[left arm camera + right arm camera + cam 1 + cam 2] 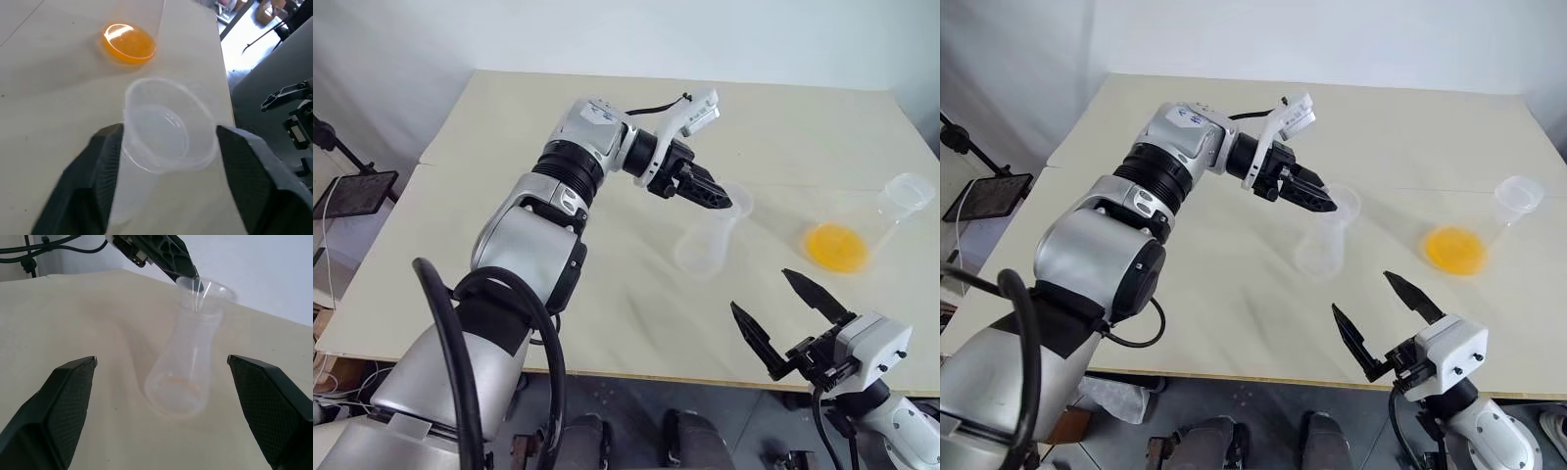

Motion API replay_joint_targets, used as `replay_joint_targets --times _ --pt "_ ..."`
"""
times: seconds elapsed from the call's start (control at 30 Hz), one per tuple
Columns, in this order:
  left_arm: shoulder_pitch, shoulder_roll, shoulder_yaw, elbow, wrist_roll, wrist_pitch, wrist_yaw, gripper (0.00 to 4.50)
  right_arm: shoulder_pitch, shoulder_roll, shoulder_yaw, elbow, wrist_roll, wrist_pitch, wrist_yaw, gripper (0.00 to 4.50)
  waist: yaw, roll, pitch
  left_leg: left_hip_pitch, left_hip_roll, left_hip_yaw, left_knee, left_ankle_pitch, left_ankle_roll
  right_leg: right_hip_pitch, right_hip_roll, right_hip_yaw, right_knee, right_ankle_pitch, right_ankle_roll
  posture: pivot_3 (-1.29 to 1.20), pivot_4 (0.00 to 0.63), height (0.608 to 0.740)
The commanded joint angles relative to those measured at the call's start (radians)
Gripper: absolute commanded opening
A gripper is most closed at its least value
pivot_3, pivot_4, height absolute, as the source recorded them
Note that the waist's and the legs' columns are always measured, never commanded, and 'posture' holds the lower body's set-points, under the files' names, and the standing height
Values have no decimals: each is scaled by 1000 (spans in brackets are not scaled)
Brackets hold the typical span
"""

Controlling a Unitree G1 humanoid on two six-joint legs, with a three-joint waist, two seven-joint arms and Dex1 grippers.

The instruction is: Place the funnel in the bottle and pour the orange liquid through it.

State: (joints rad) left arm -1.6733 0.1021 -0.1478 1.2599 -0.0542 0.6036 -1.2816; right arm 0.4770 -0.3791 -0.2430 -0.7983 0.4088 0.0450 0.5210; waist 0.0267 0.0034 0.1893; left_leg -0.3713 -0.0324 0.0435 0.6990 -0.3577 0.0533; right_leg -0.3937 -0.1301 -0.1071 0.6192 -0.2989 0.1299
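While the right gripper (790,306) hovers near the worktop (607,294) edge, jaws spread wide, the slim frosted-clear plastic bottle (708,240) stands mid-worktop, the left gripper (715,196) at its mouth, jaws spread; orange liquid (836,246) pools in a clear conical flask (876,223) beyond.

A slim frosted-clear plastic bottle (710,240) stands upright with its wide mouth between the left pincer's (168,147) parted fingers, a small clear funnel (195,286) seated in it, while orange liquid (837,247) pools in a flask nearby.
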Motion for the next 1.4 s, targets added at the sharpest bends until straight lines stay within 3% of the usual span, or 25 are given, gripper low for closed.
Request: replay_joint_targets --times 0.03,0.2,0.33,0.47,0.63,0.77,1.0,1.2,1.4 --pt "-38 -4 43 -16 -13 -3 13 4480 -14 2 -9 -34 4 -20 -15 4500 0 0 0 0 0 0 0 0 0 0 0 0 0 0 0 0 150 740" --pt "-3 13 97 -42 -37 -80 3 4480 -75 39 -51 -12 14 -41 -75 4500 -1 0 0 0 0 0 0 0 0 0 0 0 0 0 0 0 150 740" --pt "122 126 178 -67 -76 -224 -26 4480 -63 57 -149 -14 56 -53 -101 4500 -8 2 -1 1 0 0 0 0 0 0 0 0 1 0 0 0 150 740" --pt "298 282 227 -135 -109 -398 -163 4480 -10 58 -244 -26 104 -55 -106 4500 -22 3 -2 2 1 2 -2 0 -1 -2 1 0 3 0 -1 0 150 740" --pt "457 359 287 -234 -149 -535 -148 4480 76 66 -351 -6 152 -82 -77 4500 3 2 -1 0 0 -1 1 0 -1 -1 0 0 3 0 0 0 150 740" --pt "682 418 306 -422 -181 -629 -174 4480 188 103 -470 62 184 -144 -39 4500 -1 3 -2 2 -3 -4 -1 0 1 1 -2 1 3 0 0 0 150 740" --pt "1019 398 360 -909 -338 -438 -31 4480 233 98 -609 224 282 -157 -23 4500 -4 2 -2 2 -1 -6 0 0 1 2 -3 7 2 0 0 0 150 740" --pt "1172 400 355 -1129 -418 -355 34 4480 100 -24 -600 268 295 -59 -89 4500 -11 5 -3 4 0 -4 0 -1 0 2 -4 11 2 0 0 0 150 740" --pt "1304 378 362 -1314 -475 -306 139 4480 -316 -300 -496 512 320 219 -199 4500 -25 7 -4 4 0 -3 0 0 0 3 -4 11 2 0 -1 0 150 740"
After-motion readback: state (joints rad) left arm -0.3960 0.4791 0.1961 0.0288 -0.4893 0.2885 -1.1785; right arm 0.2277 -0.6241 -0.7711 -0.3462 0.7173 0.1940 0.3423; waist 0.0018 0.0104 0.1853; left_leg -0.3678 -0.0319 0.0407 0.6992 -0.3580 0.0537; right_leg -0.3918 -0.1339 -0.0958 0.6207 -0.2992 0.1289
